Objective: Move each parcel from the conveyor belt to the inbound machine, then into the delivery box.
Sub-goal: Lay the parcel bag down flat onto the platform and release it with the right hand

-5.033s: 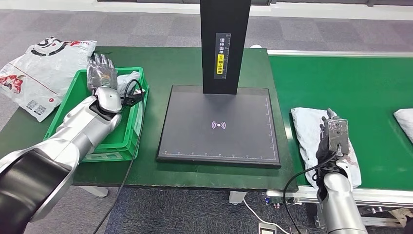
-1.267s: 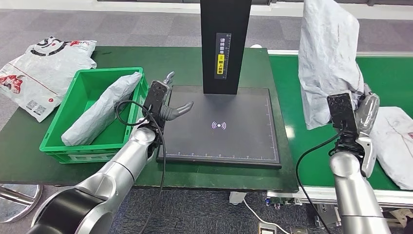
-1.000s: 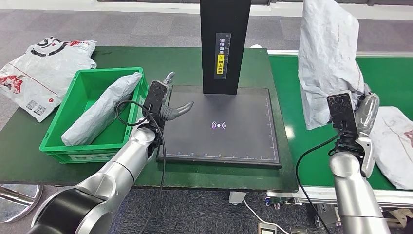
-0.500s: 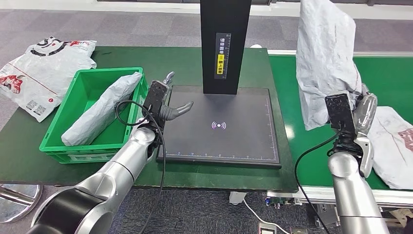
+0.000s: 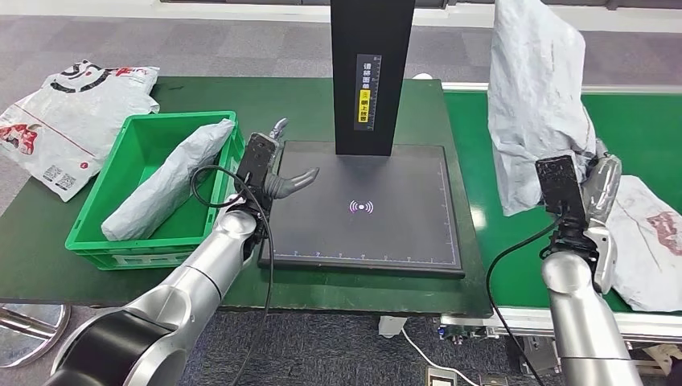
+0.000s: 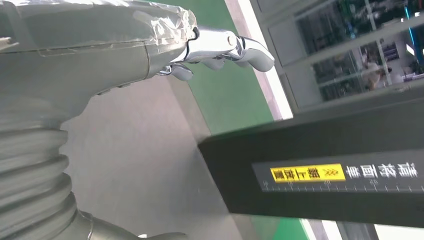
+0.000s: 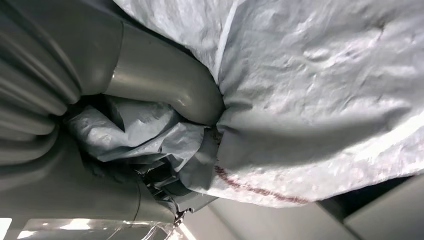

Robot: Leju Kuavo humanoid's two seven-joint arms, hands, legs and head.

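Note:
My right hand (image 5: pixel 597 181) grips a large grey plastic parcel (image 5: pixel 535 96) and holds it upright over the green conveyor belt (image 5: pixel 643 129), just right of the inbound machine's black plate (image 5: pixel 362 229). In the right wrist view the thumb (image 7: pixel 165 85) presses into the crumpled parcel (image 7: pixel 320 100). My left hand (image 5: pixel 277 173) hovers over the plate's left edge with its fingers (image 6: pixel 235 45) spread and nothing in it. A grey parcel (image 5: pixel 165 181) lies slanted in the green delivery box (image 5: pixel 133 149). Another parcel (image 5: pixel 647 241) lies on the belt at the right.
The machine's black post (image 5: pixel 371 72) with a yellow label rises behind the plate. A white printed bag (image 5: pixel 72 112) lies on the dark green table's far left corner. Floor shows below the table's front edge.
The right hand has lifted the held parcel off the belt. The parcel lying on the belt has moved a little left. The left hand has moved from the green box to the plate's left edge.

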